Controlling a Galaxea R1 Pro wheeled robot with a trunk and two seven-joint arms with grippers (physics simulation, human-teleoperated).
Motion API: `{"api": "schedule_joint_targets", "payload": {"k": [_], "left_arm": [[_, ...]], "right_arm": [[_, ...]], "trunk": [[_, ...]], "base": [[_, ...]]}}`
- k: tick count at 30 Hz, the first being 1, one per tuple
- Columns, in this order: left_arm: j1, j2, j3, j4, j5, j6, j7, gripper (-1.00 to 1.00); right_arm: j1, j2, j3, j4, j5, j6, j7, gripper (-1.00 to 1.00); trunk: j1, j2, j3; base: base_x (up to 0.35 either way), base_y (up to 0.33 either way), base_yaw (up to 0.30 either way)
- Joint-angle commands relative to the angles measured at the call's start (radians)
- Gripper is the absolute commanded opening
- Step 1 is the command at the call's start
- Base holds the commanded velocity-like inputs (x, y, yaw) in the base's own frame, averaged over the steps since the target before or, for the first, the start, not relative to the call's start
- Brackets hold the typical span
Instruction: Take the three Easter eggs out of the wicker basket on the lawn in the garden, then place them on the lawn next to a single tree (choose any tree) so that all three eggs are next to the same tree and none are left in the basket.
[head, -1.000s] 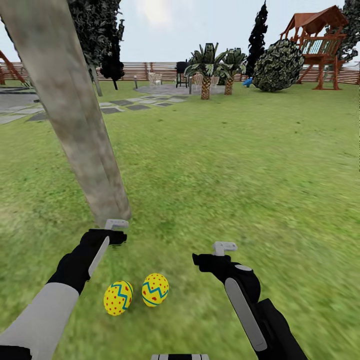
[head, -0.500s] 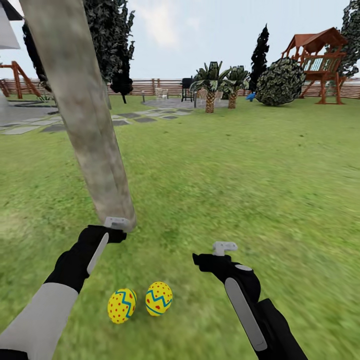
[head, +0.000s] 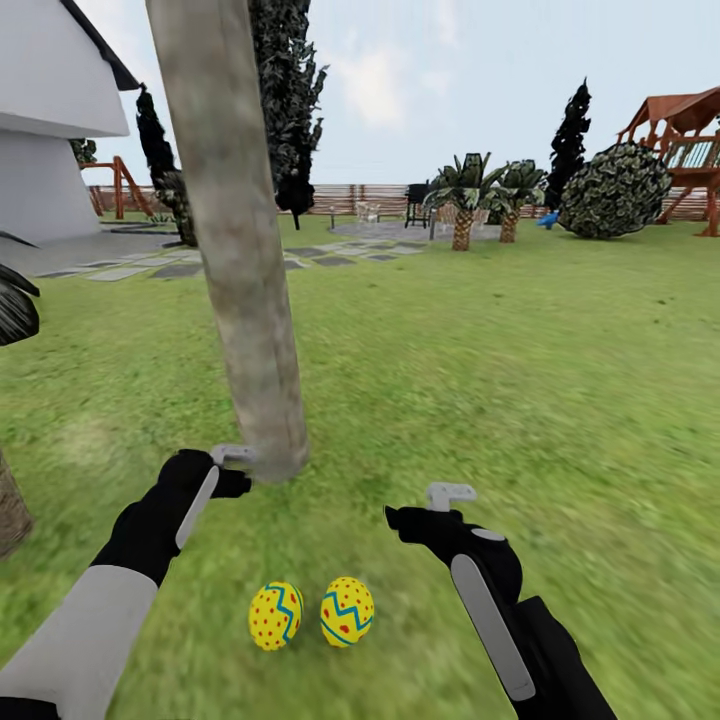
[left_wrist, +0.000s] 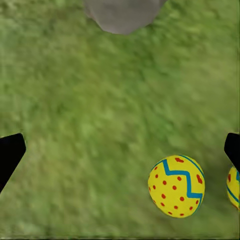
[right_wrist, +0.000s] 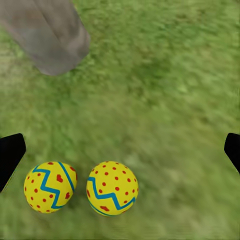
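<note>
- Below and between left pincer (head: 228, 468) and right pincer (head: 436, 508), both spread wide and empty: two yellow, red-dotted, blue-zigzagged eggs (head: 347, 611) on mottled green lawn (head: 520, 360).
- Just ahead of left pincer: thick pale grey-brown tree trunk (head: 245, 280).
- Probably best now: fetch third egg, avoid nudging this pair.

Two yellow eggs, the left egg (head: 275, 616) and the right egg (head: 347, 611), carry red dots and blue-green zigzag bands on the mottled green lawn (head: 520, 380), near a pale grey-brown tree trunk (head: 245, 260).
</note>
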Motion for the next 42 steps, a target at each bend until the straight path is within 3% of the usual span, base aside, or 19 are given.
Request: {"api": "schedule_joint_targets", "payload": {"k": [1,4,10,13,21,42], "left_arm": [[-0.001,0.001,-0.003,0.003,0.01,0.024,0.01,1.0],[-0.001,0.0,-0.003,0.011,0.009,0.038,0.01,1.0],[-0.002,-0.002,-0.004,0.102,0.007,0.038,0.01,1.0],[-0.002,-0.001,-0.003,0.182,0.01,0.038,0.01,1.0],[-0.002,0.0,-0.003,0.226,0.012,0.038,0.01,1.0],[-0.003,0.002,-0.002,0.235,0.012,0.038,0.01,1.0]], "right_arm": [[-0.001,0.0,0.001,-0.001,-0.011,0.002,-0.01,1.0],[-0.001,0.001,0.0,-0.001,-0.011,0.002,-0.01,1.0],[-0.001,0.001,-0.001,-0.002,-0.011,0.002,-0.01,1.0],[-0.001,0.001,-0.001,-0.002,-0.011,0.003,-0.01,1.0],[-0.002,0.001,0.0,-0.002,-0.011,0.003,-0.01,1.0],[-0.005,0.001,0.003,-0.001,-0.012,0.005,-0.012,1.0]], "trunk": [[-0.001,0.0,0.003],[-0.002,0.001,0.015],[-0.002,0.001,0.015],[-0.003,0.001,0.026],[-0.007,0.003,0.057],[-0.087,0.15,0.123]], "base": [[0.0,0.0,0.284],[0.0,0.0,0.284],[0.0,0.0,0.285],[0.0,0.0,0.285],[0.0,0.0,0.285],[0.0,0.0,0.285]]}}
